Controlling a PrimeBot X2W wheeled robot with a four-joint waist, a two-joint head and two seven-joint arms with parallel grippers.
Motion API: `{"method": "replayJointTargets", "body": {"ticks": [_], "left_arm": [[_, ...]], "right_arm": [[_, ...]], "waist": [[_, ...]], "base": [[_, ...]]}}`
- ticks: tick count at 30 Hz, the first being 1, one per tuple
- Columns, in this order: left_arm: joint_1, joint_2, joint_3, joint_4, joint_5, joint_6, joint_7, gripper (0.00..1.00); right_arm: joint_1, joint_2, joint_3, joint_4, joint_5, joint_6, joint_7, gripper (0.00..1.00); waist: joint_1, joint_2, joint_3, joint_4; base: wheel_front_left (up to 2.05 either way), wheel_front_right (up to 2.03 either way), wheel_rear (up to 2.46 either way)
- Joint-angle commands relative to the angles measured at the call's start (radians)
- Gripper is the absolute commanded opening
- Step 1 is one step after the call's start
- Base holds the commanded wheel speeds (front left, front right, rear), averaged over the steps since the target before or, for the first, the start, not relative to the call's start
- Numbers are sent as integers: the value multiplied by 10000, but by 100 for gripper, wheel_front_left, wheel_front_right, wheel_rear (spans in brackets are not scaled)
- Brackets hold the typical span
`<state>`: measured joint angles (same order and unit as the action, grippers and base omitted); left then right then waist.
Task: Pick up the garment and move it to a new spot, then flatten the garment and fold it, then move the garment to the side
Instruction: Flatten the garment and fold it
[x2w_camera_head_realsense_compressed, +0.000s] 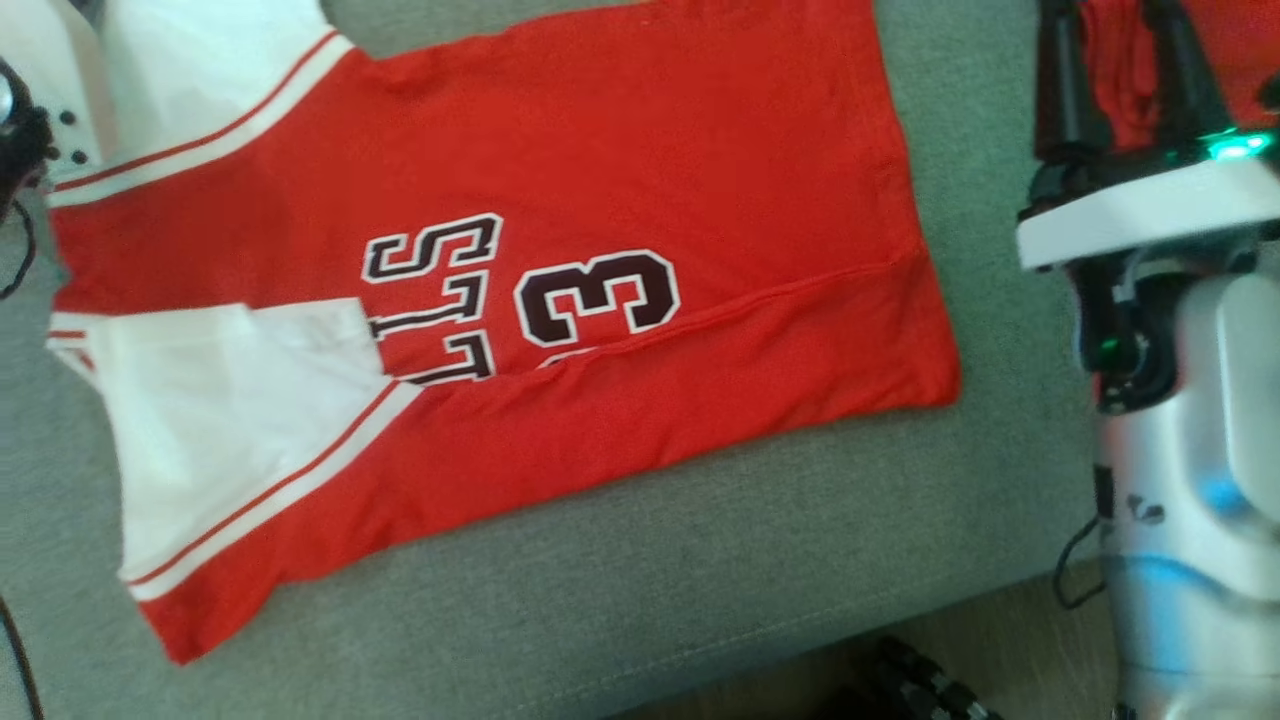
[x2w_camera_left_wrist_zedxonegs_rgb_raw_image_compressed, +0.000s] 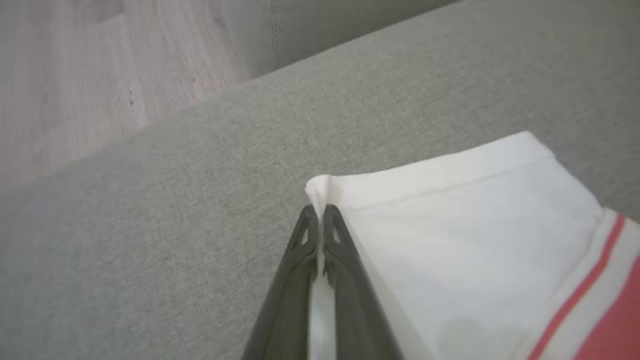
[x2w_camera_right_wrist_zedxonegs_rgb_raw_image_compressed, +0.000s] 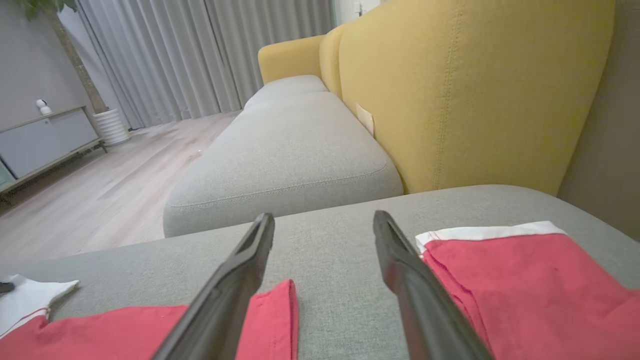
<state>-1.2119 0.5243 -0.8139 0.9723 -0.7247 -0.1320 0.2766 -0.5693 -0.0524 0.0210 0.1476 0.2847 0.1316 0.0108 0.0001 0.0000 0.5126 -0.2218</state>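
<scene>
Pale silver forearm (x2w_camera_head_realsense_compressed: 1200, 500), white wrist plate (x2w_camera_head_realsense_compressed: 1130, 220), green light (x2w_camera_head_realsense_compressed: 1237, 148), thin black cable (x2w_camera_head_realsense_compressed: 1058, 578), tapered black claw fingers (x2w_camera_right_wrist_zedxonegs_rgb_raw_image_compressed: 240, 280).

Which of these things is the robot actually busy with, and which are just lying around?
In the job:
red and white jersey
left gripper, shut on its white sleeve corner
right gripper, open
grey cushion under the jersey

Just lying about:
second red garment on the same cushion
yellow sofa back
curtains
grey cabinet
white plant pot
</scene>
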Motion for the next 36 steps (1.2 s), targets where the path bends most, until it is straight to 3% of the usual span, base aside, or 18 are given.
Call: {"method": "replayJointTargets", "body": {"ticks": [1, 10, 16, 24, 36], "left_arm": [[-368, 380, 207, -309, -72, 14, -545, 0], [-103, -103, -450, -1126, 170, 14, -3156, 0], [401, -347, -695, -1904, 341, 77, -4080, 0], [1379, -338, -953, -3799, 409, 568, -4293, 0], [1921, 58, -1121, -6177, 406, 1194, -3700, 0]], "right_arm": [[-381, 22, -93, -246, -216, -9, 113, 100], [-1104, -157, -745, 455, -785, -9, 1306, 100], [-1216, -1153, 44, 1448, -355, -9, 2309, 100], [-1613, -2467, 1007, 3466, 149, -9, 3028, 100], [-3088, -3042, 1362, 6106, 561, -9, 3219, 100]], "waist": [[-1, 0, -244, 249], [-1, 0, -1228, 1394], [-1, 0, -1655, 2187], [-1, 0, -1783, 2798], [-1, 0, -1282, 3259]], "base": [[0, 0, 0], [0, 0, 0], [0, 0, 0], [0, 0, 0], [0, 0, 0]]}}
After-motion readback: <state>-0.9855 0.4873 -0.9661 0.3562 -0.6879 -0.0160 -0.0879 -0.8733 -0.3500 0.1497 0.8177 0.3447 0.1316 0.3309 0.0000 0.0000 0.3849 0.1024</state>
